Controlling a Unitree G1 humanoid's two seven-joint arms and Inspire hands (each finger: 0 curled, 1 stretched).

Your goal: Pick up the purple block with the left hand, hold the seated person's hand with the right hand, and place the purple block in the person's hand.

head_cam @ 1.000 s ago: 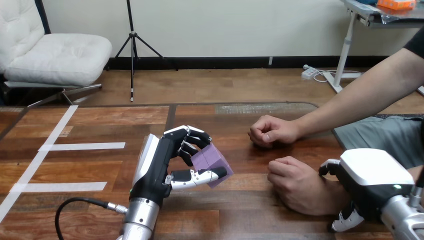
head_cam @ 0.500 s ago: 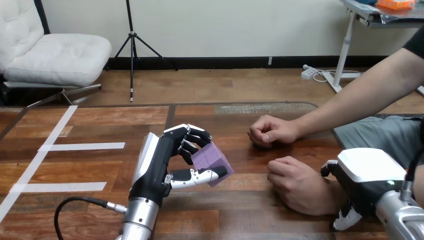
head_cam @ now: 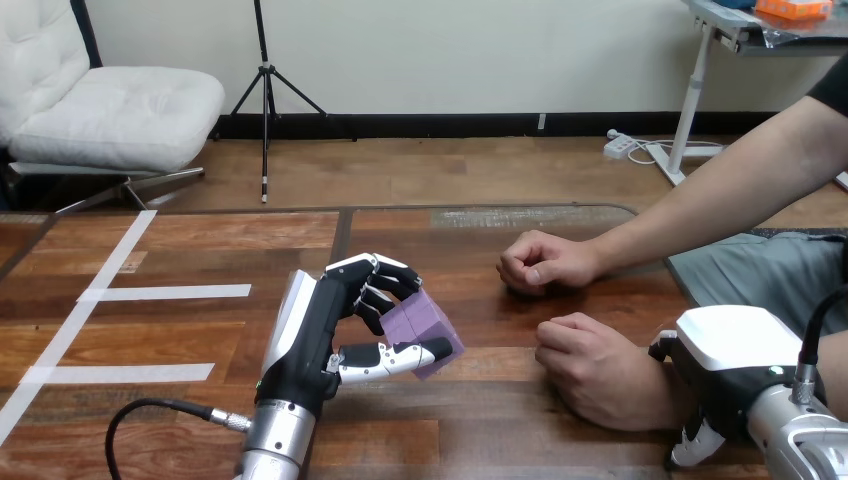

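Head view: the left hand (head_cam: pixel 335 330) is clenched round the purple block (head_cam: pixel 425 322) near the middle of the table (head_cam: pixel 480 425), apart from the person's nearer fist (head_cam: pixel 590 370) and farther fist (head_cam: pixel 540 262), both resting toward the right edge. The right hand (head_cam: pixel 735 365) lies over the nearer fist's wrist (head_cam: pixel 663 395); whether it grasps it I cannot tell.

White tape strips (head_cam: pixel 165 293) mark the wooden table (head_cam: pixel 500 430) at left: 1 long diagonal, 2 short crosswise.
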